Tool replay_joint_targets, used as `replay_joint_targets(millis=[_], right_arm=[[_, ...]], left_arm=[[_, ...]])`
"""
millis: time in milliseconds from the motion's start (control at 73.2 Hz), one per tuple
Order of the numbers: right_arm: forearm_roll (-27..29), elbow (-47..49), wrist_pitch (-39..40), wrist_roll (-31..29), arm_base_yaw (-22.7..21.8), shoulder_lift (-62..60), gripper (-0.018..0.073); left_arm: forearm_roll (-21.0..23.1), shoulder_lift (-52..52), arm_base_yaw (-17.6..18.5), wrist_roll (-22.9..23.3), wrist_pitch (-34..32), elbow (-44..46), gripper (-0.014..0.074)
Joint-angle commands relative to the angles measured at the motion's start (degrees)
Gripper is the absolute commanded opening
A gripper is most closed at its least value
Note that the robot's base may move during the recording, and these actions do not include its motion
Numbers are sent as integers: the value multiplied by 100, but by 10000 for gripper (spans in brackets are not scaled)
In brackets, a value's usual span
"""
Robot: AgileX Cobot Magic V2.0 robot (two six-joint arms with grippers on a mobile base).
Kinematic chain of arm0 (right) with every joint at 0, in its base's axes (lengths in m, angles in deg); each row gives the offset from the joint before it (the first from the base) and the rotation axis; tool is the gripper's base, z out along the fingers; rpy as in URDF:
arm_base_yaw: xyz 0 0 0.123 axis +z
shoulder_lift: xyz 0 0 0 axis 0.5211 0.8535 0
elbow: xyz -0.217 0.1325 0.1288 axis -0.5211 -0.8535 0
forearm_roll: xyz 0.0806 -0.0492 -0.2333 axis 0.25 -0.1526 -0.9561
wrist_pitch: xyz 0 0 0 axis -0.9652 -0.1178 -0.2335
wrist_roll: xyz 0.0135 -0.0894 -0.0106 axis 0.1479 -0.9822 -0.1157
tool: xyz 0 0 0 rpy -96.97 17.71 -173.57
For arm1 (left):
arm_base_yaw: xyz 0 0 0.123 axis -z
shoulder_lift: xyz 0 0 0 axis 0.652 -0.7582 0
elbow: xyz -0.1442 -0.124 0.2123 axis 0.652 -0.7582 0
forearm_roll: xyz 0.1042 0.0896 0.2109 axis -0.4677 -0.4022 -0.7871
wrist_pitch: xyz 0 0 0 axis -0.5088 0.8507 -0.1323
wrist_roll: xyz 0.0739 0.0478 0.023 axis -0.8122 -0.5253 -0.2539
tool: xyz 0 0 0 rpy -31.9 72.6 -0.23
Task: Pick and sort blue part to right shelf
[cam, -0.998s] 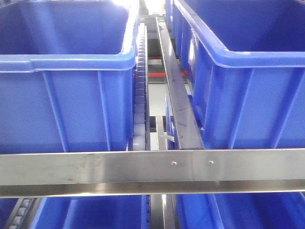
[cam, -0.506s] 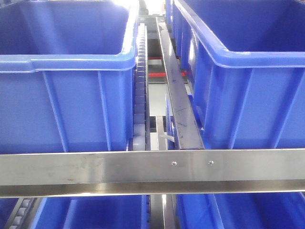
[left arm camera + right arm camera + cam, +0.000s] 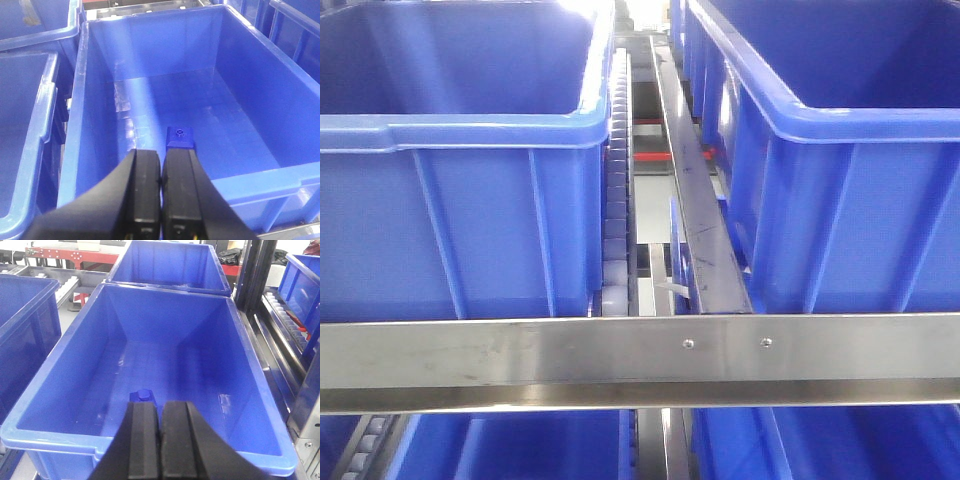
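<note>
Two black grippers, left [image 3: 160,192] and right [image 3: 160,440], hang closed and empty above open blue bins [image 3: 250,185], ready to reach in. One blue part [image 3: 180,137] lies mid-frame on the left bin's floor; another [image 3: 142,395] sits lower centre in the right bin [image 3: 60,435].

Two bins side by side behind the front rail [image 3: 620,360] — left bin [image 3: 470,200], right bin [image 3: 840,200]; roller track [image 3: 616,200] between; more bins below.
</note>
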Motion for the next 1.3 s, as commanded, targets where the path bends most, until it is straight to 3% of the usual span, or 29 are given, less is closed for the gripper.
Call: replay_joint_targets(millis=[0, 109, 301, 492, 683, 765, 1285], right_arm=[[-25, 142, 469, -35, -24, 57, 50], [-25, 142, 469, -35, -24, 57, 50], [-25, 142, 469, -35, -24, 57, 50], [-25, 142, 469, -35, -24, 57, 50], [-25, 142, 469, -35, -24, 57, 50], [-25, 142, 469, -35, -24, 57, 50], [-25, 142, 476, -35, -24, 57, 50]], left_arm=[[10, -19, 8, 60, -462, 158, 127], [23, 105, -52, 60, -506, 13, 127], [309, 1203, -761, 60, -1408, -983, 127], [546, 2075, -1188, 60, -1691, -2263, 127], [546, 2629, -1227, 60, -1717, -3180, 127], [591, 2616, -1227, 60, -2161, -3502, 127], [609, 2616, -1227, 60, -2168, -3500, 127]])
